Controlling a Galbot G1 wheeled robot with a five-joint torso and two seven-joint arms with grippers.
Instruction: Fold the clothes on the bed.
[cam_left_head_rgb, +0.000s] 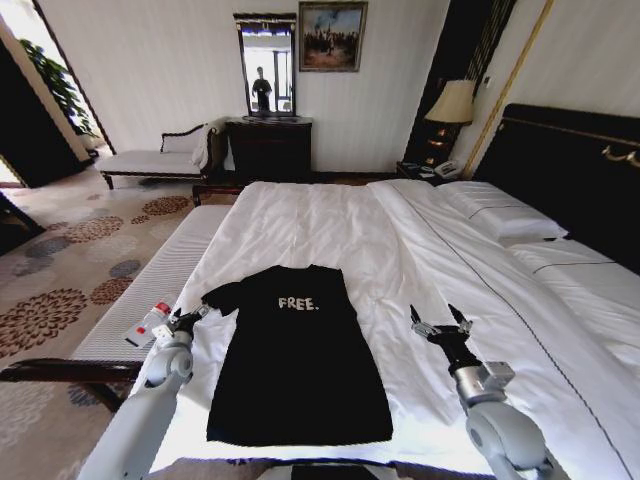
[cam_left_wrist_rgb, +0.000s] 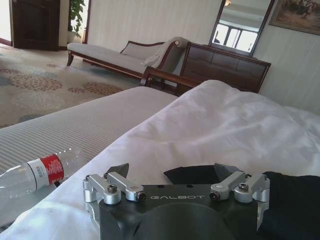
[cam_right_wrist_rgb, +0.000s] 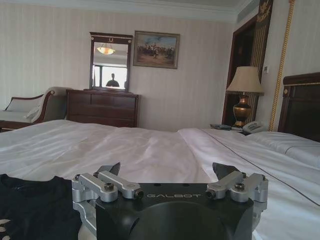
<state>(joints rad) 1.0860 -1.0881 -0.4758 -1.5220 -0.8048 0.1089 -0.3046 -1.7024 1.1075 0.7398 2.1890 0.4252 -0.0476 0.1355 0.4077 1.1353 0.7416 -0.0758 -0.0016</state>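
While the black T-shirt (cam_left_head_rgb: 298, 360) is lying flat on the bed (cam_left_head_rgb: 420, 250), I am hovering my left gripper (cam_left_head_rgb: 187, 320) by its sleeve and my right gripper (cam_left_head_rgb: 441, 325) beside it, both spread wide and empty, aiming for a sleeve pinch with the left only.

Daylight floods my feeds from the doorway at the room's far left, washing the carpet there to near white. The white duvet (cam_left_head_rgb: 330, 230) glows evenly, its creases softly shadowed, while the black T-shirt (cam_left_head_rgb: 295, 360) swallows all detail but its white print. Straight walls bow at the head view's edges. The bedside lamp (cam_right_wrist_rgb: 245, 95) looks unlit.
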